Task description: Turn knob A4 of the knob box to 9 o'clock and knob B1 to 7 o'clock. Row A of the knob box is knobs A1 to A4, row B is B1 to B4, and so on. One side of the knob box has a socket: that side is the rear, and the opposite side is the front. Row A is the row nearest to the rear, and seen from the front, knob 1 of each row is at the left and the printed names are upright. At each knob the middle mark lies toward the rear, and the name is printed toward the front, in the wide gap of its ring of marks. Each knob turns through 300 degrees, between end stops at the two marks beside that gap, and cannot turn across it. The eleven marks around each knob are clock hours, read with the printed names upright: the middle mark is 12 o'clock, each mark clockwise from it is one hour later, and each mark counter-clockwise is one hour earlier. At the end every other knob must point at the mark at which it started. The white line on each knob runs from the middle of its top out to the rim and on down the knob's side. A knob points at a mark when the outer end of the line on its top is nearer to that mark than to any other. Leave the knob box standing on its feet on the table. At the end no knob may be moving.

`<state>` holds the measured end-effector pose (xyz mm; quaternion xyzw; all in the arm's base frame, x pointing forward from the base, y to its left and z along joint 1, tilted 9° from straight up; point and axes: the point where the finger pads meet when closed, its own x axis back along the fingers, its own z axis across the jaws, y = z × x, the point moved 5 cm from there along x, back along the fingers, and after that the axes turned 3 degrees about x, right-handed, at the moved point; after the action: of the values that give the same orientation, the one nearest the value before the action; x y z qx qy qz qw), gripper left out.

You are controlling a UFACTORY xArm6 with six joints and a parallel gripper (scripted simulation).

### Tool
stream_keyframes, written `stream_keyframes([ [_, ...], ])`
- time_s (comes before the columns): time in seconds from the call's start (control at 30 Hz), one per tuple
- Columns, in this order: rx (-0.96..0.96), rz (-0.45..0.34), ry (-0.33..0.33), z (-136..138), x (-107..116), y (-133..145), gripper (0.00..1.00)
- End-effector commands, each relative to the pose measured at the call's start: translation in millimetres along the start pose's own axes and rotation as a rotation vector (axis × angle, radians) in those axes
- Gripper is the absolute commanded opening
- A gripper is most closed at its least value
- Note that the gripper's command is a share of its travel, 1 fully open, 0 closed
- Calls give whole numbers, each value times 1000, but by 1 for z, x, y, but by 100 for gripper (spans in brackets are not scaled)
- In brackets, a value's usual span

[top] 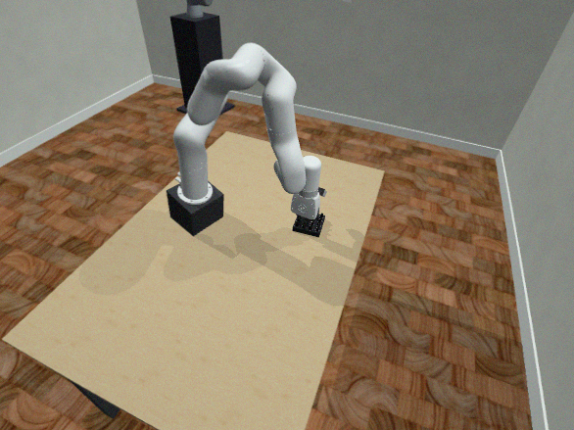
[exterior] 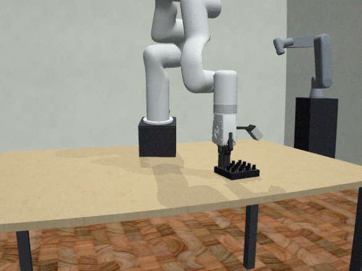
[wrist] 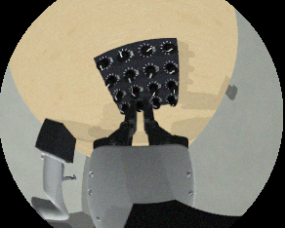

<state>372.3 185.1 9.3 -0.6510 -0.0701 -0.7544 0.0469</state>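
Knob box (top: 308, 232) (exterior: 245, 175) (wrist: 139, 63) on table (top: 220, 337) (exterior: 92, 191) (wrist: 59, 49), beneath gripper (top: 310, 217) (exterior: 223, 166) (wrist: 140, 106). Fingers nearly closed astride a near-row knob (wrist: 140, 104); cannot tell if pinching. Likely stiff, light-turning, perhaps slippery; grip its sides centrally. No brand or lettering legible.

The tabletop (top: 211, 322) (exterior: 102, 181) (wrist: 54, 63) was a broad, flat, pale tan surface with faint grain and a straight edge, raised on dark legs (exterior: 251, 237) above a brown wood-patterned floor (top: 416, 303) (exterior: 154, 243). A dark, box-shaped base (top: 196, 220) (exterior: 157, 141) sat directly on it. Well apart from that, a low black knob box (top: 307, 232) (exterior: 245, 175) (wrist: 139, 63) rested flat, its rows of knobs facing up. Soft grey shadows stretched across the surface around both.
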Motion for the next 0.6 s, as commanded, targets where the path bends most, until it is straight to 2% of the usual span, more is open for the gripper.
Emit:
stream_keyframes([
  [0.0,10,1,3,1,1,0,8],
  [0.2,63,1,3,1,1,0,8],
  [0.57,323,1,3,1,1,0,8],
])
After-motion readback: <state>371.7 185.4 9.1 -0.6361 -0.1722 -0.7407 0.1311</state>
